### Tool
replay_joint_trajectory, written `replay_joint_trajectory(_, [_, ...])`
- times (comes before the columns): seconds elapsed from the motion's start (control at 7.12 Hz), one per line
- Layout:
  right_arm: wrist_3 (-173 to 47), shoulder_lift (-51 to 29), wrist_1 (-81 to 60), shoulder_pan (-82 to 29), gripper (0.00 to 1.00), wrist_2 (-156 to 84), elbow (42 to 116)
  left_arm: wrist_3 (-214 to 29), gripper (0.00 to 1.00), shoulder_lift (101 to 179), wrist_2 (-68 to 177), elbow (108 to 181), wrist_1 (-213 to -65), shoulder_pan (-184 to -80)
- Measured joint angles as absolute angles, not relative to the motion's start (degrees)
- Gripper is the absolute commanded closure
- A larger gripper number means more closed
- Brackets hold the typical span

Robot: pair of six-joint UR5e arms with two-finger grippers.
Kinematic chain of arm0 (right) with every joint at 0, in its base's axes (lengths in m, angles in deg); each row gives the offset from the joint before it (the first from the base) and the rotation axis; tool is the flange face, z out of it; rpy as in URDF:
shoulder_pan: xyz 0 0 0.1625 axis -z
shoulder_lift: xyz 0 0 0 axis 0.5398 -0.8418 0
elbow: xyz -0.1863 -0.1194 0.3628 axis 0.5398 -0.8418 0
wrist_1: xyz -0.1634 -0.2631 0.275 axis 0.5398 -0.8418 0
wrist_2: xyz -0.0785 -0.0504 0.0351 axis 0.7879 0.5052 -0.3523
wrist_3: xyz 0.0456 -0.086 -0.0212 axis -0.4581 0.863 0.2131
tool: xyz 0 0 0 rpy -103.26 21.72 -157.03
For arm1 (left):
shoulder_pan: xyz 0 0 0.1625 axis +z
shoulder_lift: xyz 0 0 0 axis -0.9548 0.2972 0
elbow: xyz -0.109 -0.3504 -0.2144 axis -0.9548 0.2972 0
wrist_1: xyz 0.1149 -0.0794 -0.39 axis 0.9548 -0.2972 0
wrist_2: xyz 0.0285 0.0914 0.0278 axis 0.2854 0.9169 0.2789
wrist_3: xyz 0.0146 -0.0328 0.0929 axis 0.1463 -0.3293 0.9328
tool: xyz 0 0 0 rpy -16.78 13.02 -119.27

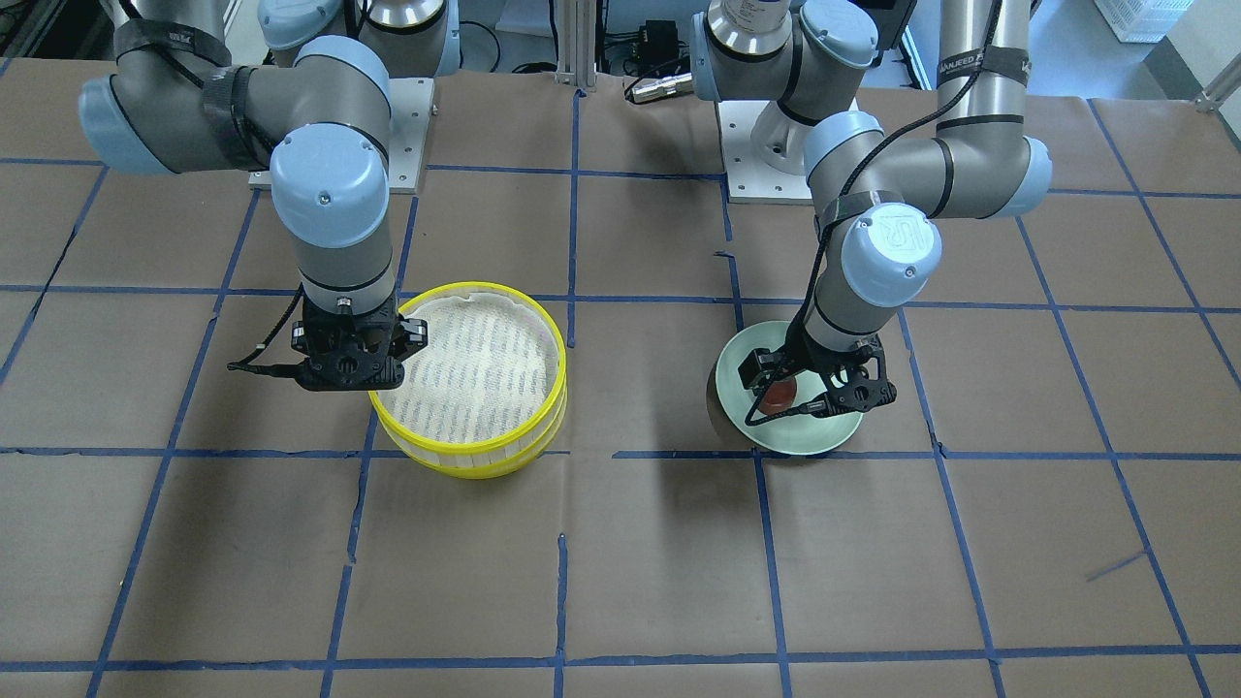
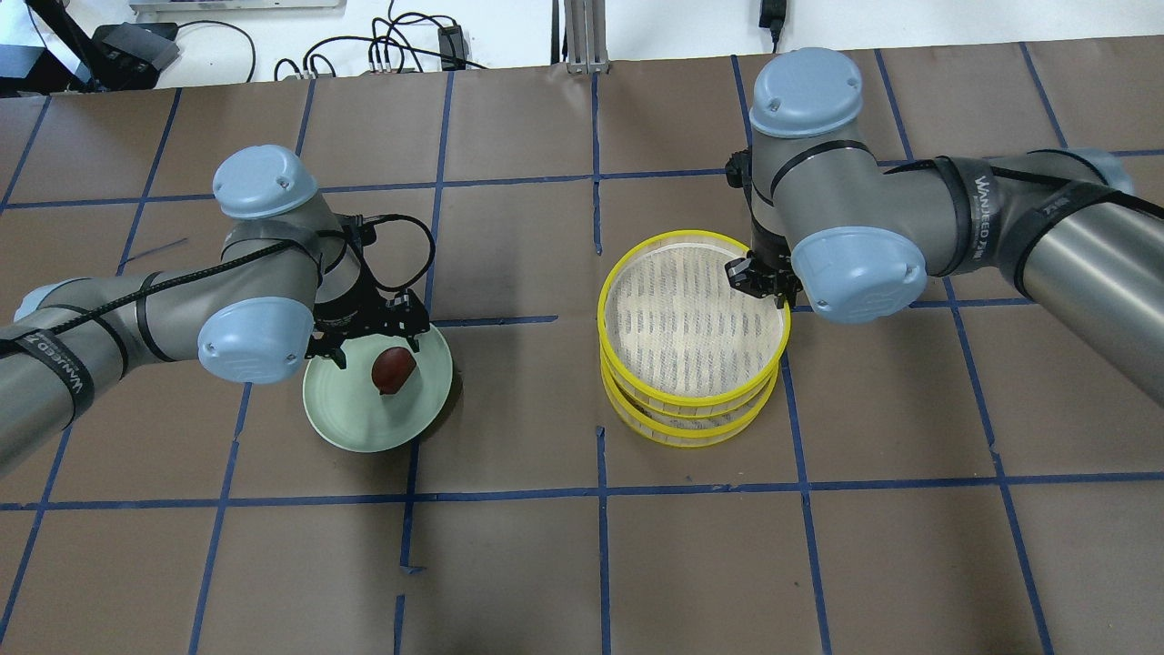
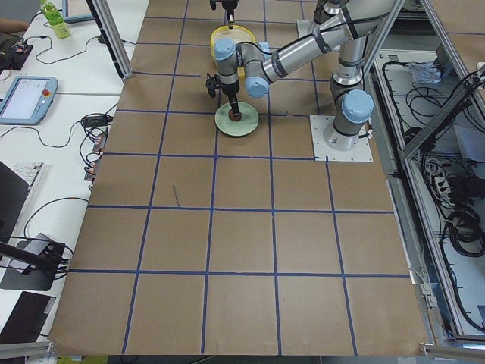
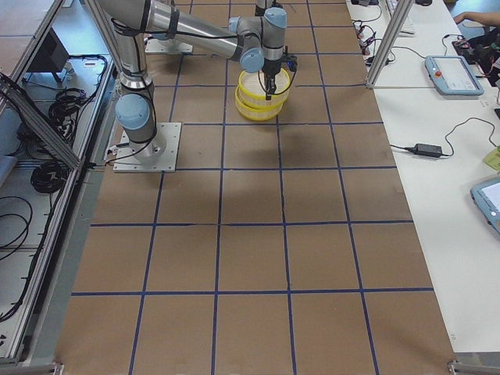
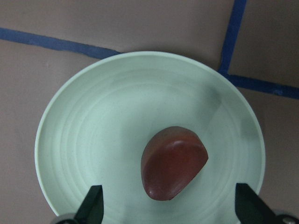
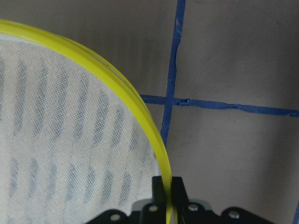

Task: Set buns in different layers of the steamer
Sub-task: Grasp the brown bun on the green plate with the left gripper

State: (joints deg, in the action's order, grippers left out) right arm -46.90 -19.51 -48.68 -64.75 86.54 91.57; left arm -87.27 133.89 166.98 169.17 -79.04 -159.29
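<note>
**Operator:** State of the left jaws?

**Technician:** Released and spread wide, low over the plate [image 5: 93, 130]. In the left wrist view the brown bun [image 5: 174, 162] lies on the plate between the two fingertips [image 5: 91, 207] and touches neither.

**Operator:** Position of the plate?

**Technician:** It rests on the surface [image 2: 509, 564] on the robot's left side, well apart from the trays. Its far edge sits at a crossing of the blue tape lines [image 5: 46, 41].

**Operator:** State of the right jaws?

**Technician:** Clenched on the yellow rim of the upper tray [image 2: 602, 309]. The right wrist view shows the rim pinched between both fingers, one inside the tray and one outside.

**Operator:** Arrangement of the trays?

**Technician:** The upper tray is stacked on the lower tray [image 2: 677, 443], whose yellow rim shows just beneath it. A white striped liner [image 2: 687, 318] covers the floor of the upper tray.

**Operator:** Obstructions?

**Technician:** In the front-facing view the left arm [image 1: 877, 257] covers part of the plate and partly hides the bun. The right arm [image 1: 334, 194] hides the tray rim at the grip point. A black cable [image 2: 414, 241] loops beside the left wrist.
</note>
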Motion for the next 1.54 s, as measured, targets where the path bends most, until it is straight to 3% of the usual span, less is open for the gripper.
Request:
replay_joint_trajectory(0.42, [-46.84, -19.31, -48.03, -64.78, 0.96, 87.06, 91.77, -87.26, 0.11, 135.27, 166.88, 169.45, -77.61, -159.33])
replay_joint_trajectory(0.56, [-46.82, -19.46, -47.71, -64.80, 0.96, 87.22, 91.87, -87.37, 0.24, 135.93, 166.77, 169.41, -77.03, -159.35])
replay_joint_trajectory(0.84, [-46.92, -19.63, -47.54, -65.30, 0.96, 87.39, 91.97, -87.45, 0.79, 136.70, 166.45, 169.42, -75.50, -159.37])
replay_joint_trajectory(0.98, [-46.94, -19.62, -47.66, -65.71, 0.96, 87.45, 91.98, -87.45, 0.98, 136.75, 166.47, 169.47, -75.30, -159.43])
replay_joint_trajectory(1.54, [-46.64, -19.55, -47.59, -65.93, 0.95, 87.80, 92.40, -90.68, 1.00, 132.91, 167.41, 168.75, -75.31, -161.38])
